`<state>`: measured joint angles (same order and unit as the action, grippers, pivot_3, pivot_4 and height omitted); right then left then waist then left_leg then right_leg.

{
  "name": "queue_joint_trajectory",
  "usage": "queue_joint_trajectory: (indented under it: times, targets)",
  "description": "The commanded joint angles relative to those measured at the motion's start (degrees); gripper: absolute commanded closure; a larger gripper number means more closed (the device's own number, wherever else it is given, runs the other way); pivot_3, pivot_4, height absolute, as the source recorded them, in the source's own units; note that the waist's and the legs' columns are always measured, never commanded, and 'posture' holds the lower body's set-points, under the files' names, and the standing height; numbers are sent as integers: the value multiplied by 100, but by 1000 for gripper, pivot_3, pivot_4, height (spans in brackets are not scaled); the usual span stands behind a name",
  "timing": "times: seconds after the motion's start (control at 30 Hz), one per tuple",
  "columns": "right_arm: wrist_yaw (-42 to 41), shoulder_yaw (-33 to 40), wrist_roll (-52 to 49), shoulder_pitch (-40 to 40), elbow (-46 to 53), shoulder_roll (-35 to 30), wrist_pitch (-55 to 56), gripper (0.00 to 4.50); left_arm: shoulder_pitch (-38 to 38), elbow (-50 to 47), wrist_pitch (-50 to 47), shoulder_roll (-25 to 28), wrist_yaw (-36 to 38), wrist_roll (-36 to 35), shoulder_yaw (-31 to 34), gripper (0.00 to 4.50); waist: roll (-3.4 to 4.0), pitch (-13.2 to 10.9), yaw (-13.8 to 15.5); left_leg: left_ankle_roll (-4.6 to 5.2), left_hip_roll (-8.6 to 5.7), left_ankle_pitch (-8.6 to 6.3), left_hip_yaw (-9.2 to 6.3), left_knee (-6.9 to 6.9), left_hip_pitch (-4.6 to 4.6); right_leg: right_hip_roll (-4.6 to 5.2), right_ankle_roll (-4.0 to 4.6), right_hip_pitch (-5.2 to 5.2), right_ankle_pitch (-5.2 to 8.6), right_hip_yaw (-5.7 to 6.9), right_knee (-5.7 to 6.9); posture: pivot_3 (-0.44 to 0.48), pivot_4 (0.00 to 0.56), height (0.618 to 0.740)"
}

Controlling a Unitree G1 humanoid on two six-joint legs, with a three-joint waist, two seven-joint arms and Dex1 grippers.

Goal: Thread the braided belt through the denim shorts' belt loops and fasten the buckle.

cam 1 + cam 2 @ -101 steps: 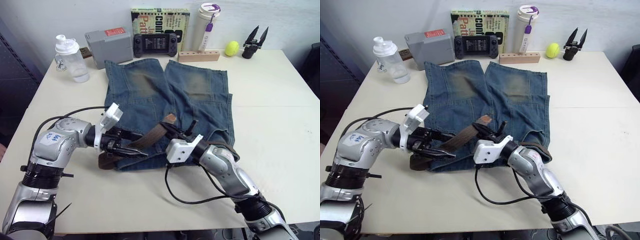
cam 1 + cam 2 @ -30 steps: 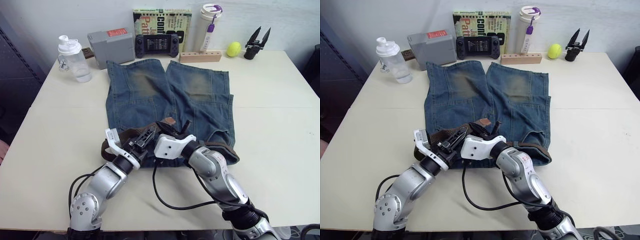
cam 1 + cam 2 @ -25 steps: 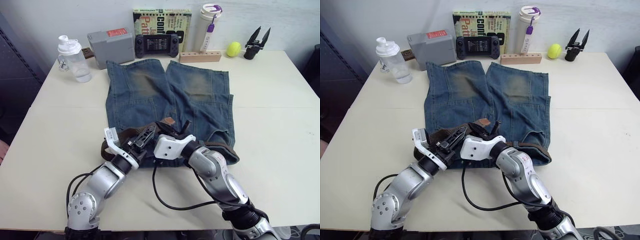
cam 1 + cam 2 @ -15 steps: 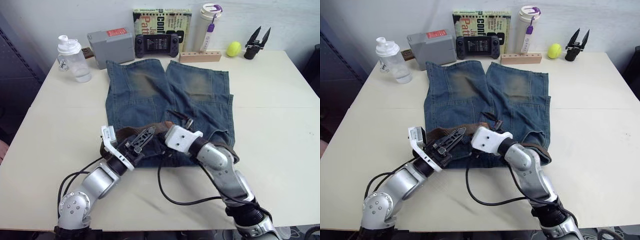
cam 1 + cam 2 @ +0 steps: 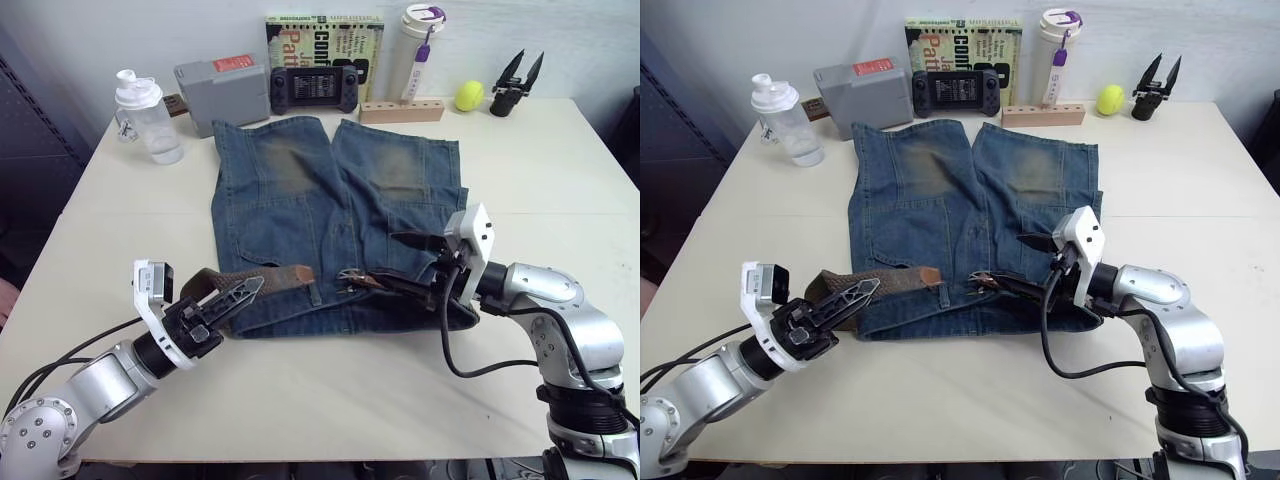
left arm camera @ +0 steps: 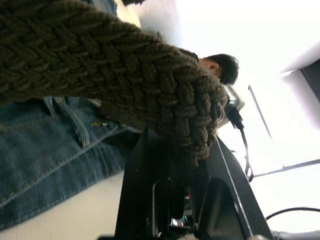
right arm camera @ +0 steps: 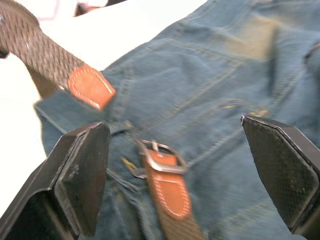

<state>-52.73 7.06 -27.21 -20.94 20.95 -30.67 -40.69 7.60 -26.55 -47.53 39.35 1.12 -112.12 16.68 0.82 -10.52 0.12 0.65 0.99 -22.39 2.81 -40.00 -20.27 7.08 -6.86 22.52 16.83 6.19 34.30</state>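
The denim shorts (image 5: pixel 330 200) lie flat mid-table, waistband toward me. The braided belt (image 5: pixel 255 280) lies along the waistband's left part, and its tan tip (image 5: pixel 300 272) rests on the denim. My left gripper (image 5: pixel 235 293) is shut on the belt's looped left end, just off the shorts' left corner; the braid (image 6: pixel 100 75) sits between its fingers. The buckle (image 7: pixel 160 156) lies on the waistband's middle on its brown leather end. My right gripper (image 7: pixel 172 125) hovers open just right of the buckle, holding nothing. One belt loop (image 6: pixel 77 125) shows beside the braid.
Along the far edge stand a shaker bottle (image 5: pixel 145 115), a grey box (image 5: pixel 218 88), a game console (image 5: pixel 310 88), a book (image 5: pixel 320 30), a tumbler (image 5: pixel 415 50), a wooden block (image 5: pixel 400 110), a yellow ball (image 5: pixel 464 97) and a black spare gripper (image 5: pixel 515 85).
My right gripper has opened, let go of the belt's tip and swung away to the right. My left arm has drawn back left with the belt, whose tip now lies on the waistband.
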Motion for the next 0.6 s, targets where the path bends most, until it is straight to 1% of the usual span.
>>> queue_joint_trajectory:
  times: [0.03,0.2,0.43,0.6]
  targets:
    - [152,89,-315,50,363,-87,-149,32,13,269,-50,-110,-79,-88,146,4500,0,0,-12,0,-1,0,1,0,0,1,0,1,0,-1,0,0,150,731]
    - [420,101,-447,210,512,-112,-232,32,235,400,-132,-167,-405,-88,198,4500,0,0,-18,0,-1,0,2,4,-2,0,-1,5,0,0,-3,0,150,731]
    - [134,-39,-564,208,329,-462,-63,32,348,659,-563,107,-663,-88,-13,4500,0,0,-15,0,-2,0,4,3,0,1,-1,4,-1,-2,0,0,150,731]
    - [137,-109,-593,91,224,-482,-21,32,222,910,-727,246,-951,-88,-25,4500,0,0,-9,0,-2,0,4,3,0,1,-1,5,-1,-3,0,0,150,731]
